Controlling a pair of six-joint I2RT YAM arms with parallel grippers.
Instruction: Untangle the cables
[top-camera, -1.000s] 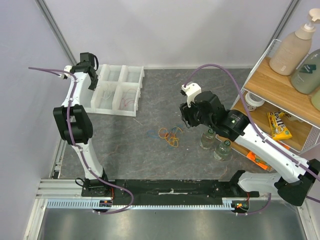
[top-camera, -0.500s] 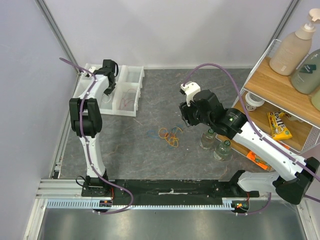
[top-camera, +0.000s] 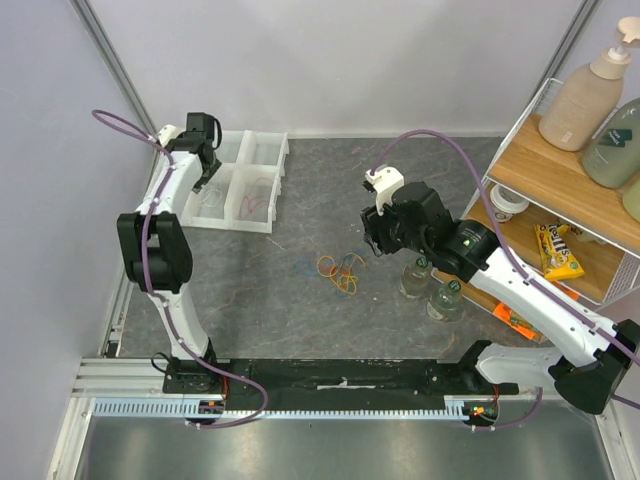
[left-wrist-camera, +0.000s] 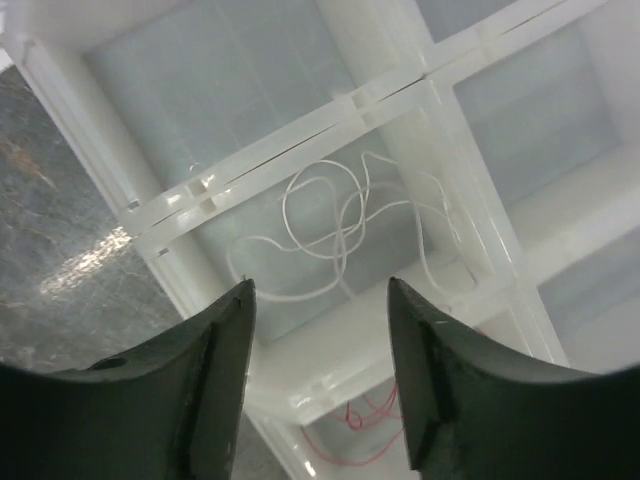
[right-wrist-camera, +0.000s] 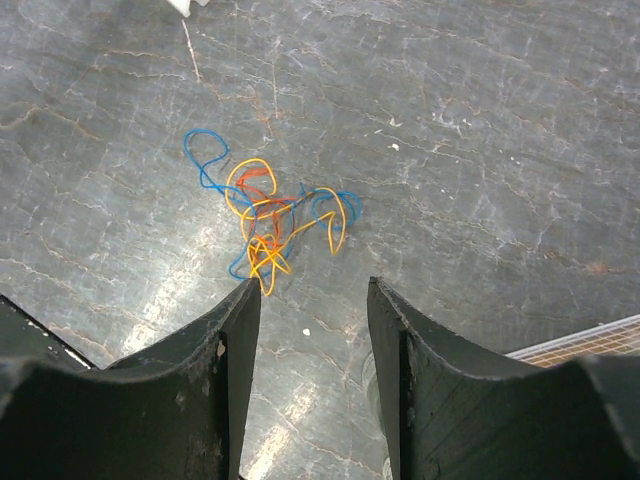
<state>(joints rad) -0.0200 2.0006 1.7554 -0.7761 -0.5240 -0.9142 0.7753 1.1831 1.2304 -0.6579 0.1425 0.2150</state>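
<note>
1. Opening within the last second, the left gripper (left-wrist-camera: 320, 300) now holds its jaws apart above the tray (left-wrist-camera: 290, 150), with nothing between them. A white loop (left-wrist-camera: 335, 235) lies slack in the compartment just below.
2. That suggests one cable has been freed and dropped off. Red loops (left-wrist-camera: 365, 420) sit in the neighbouring compartment.
3. The remaining cables (right-wrist-camera: 265, 215), blue, orange, yellow and red, lie knotted together on the counter (right-wrist-camera: 480, 150), well apart from the tray.
4. The right gripper (right-wrist-camera: 312, 300) hovers over that tangle with its jaws apart and empty.
5. Two glass jars (top-camera: 444, 298) stand on the far side of the tangle from the tray, close under the right arm. They are probably the main thing to avoid knocking.
</note>
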